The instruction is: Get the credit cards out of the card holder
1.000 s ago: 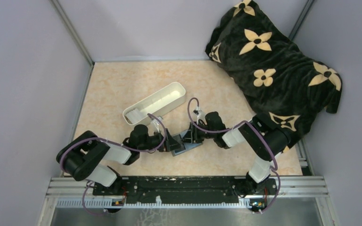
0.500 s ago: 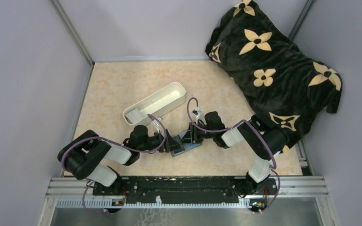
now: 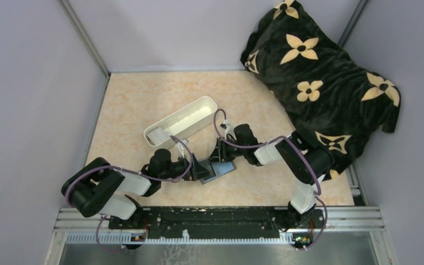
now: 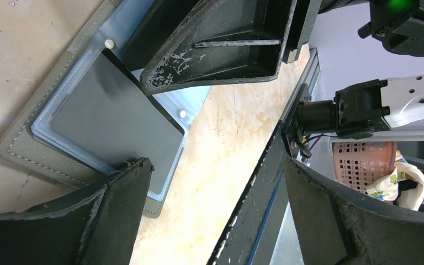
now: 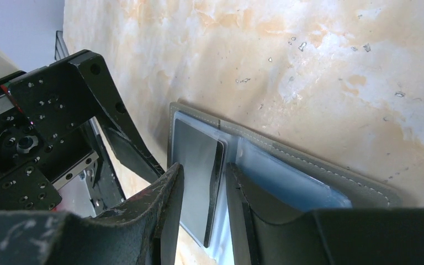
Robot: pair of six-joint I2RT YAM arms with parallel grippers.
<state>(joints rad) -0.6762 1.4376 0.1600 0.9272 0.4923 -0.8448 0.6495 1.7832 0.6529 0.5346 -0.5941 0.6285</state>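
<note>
Wallet of grey stitched fabric, the card holder (image 4: 14, 144), lies open on the beige marbled bench (image 3: 138, 105), a black rectangular card (image 5: 196, 165) in one blue-grey pocket. Left tool (image 4: 215, 168) is spread wide beside it; right tool (image 5: 203, 171) is narrowly parted over the card's edge, and I cannot tell whether it is pinching.

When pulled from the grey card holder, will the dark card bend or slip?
The dark card looks thin and flat-edged, so probably stiff and light. Its smooth face may slip. The card holder lies open on the table, so it might drag along.
</note>
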